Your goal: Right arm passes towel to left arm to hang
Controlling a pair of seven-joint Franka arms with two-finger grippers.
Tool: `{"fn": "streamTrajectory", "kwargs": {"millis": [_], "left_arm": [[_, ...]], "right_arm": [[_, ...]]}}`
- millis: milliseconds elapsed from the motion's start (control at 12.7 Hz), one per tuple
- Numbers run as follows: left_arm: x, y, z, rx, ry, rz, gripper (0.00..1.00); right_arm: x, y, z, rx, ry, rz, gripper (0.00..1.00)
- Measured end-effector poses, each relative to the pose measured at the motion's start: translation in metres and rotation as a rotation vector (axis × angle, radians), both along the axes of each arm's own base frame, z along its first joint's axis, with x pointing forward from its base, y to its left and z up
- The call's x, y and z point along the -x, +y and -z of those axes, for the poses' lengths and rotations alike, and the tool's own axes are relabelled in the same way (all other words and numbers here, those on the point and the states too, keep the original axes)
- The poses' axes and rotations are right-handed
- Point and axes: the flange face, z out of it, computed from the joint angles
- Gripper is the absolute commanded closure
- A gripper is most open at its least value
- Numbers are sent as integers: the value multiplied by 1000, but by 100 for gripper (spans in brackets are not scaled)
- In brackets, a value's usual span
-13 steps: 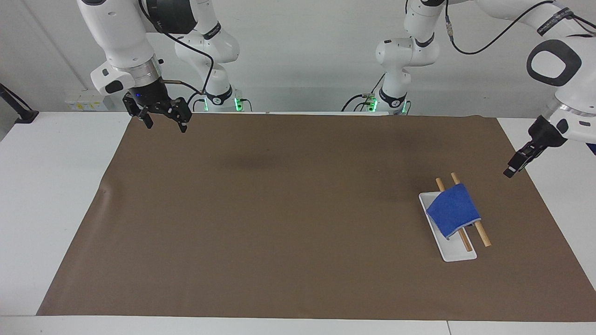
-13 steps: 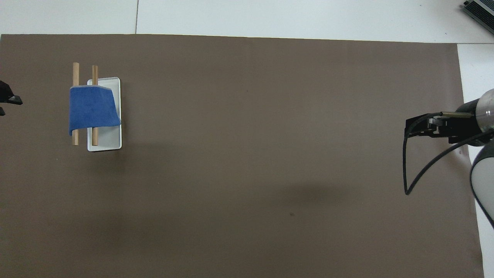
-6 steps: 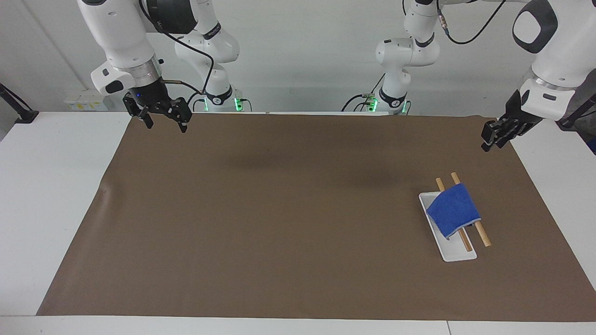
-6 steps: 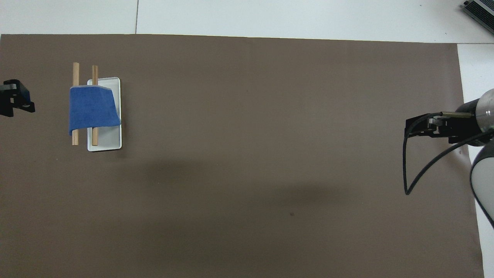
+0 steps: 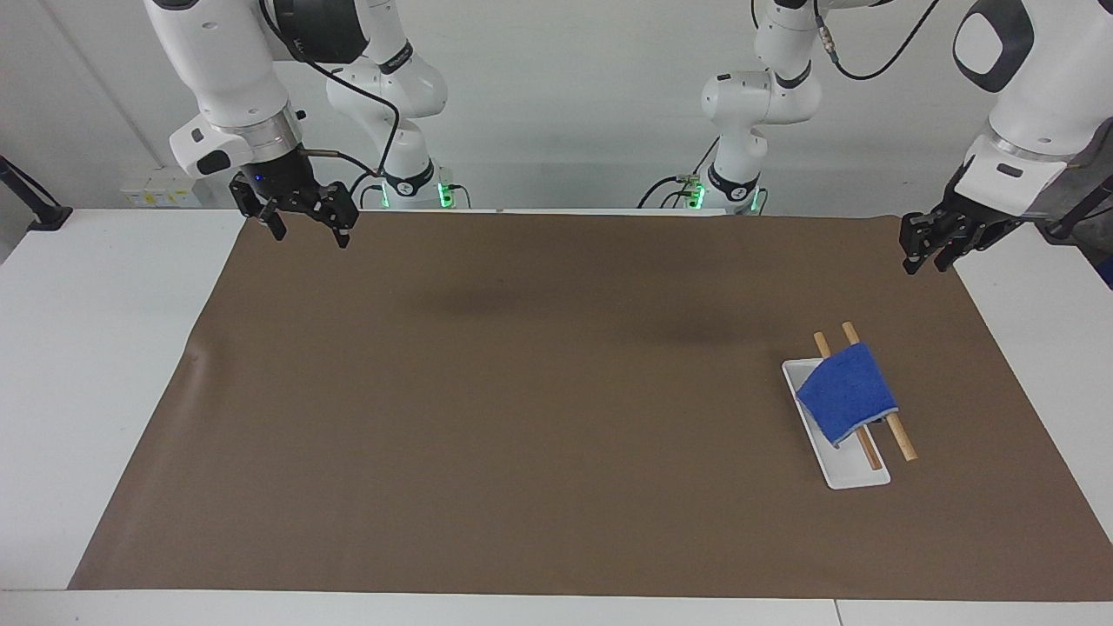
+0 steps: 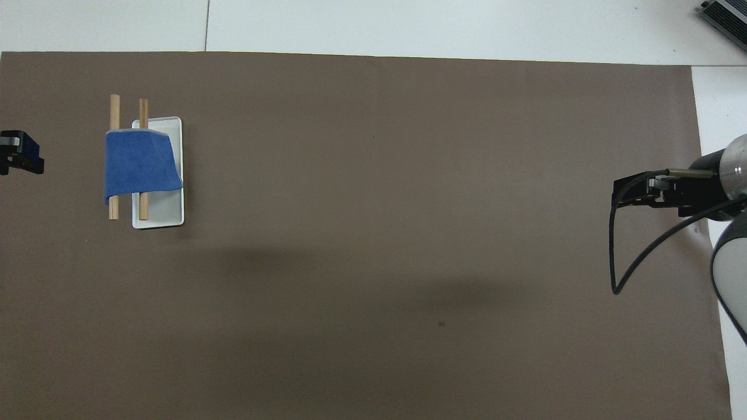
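Note:
The blue towel (image 5: 848, 393) hangs draped over two wooden rods (image 5: 902, 443) above a white tray (image 5: 848, 474) toward the left arm's end of the table. It also shows in the overhead view (image 6: 140, 166). My left gripper (image 5: 923, 261) is open and empty in the air over the mat's edge at that end, apart from the towel. Only its tip shows in the overhead view (image 6: 20, 160). My right gripper (image 5: 310, 233), with a blue light, is open and empty over the mat's corner at the right arm's end (image 6: 618, 193).
A large brown mat (image 5: 522, 391) covers most of the white table. The rods (image 6: 114, 111) stick out past the tray (image 6: 166, 213) on its end farther from the robots. A black cable loops from the right wrist.
The left arm has swung up and toward the robots, turning its gripper, which is still over the mat's edge. The right arm and the towel have not moved.

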Motion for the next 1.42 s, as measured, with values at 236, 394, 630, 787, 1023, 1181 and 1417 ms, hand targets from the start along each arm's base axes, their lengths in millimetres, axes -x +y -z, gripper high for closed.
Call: {"fn": "streamTrajectory", "kwargs": {"millis": [236, 394, 630, 787, 1023, 1181, 1417], "left_arm": [[-4, -2, -5, 1, -46, 11, 0], [-8, -2, -4, 1, -75, 15, 0], [-15, -4, 4, 2, -124, 21, 0], [-15, -5, 6, 2, -131, 24, 0], [-13, -6, 7, 10, -132, 26, 0], [-12, -7, 9, 17, -126, 25, 0], [-9, -11, 11, 21, -121, 32, 0]], "right_arm": [[0, 0, 0, 0, 0, 0, 0], [0, 0, 0, 0, 0, 0, 0], [0, 0, 0, 0, 0, 0, 0], [0, 0, 0, 0, 0, 0, 0], [0, 0, 0, 0, 0, 0, 0], [0, 0, 0, 0, 0, 0, 0], [0, 0, 0, 0, 2, 0, 0]]}}
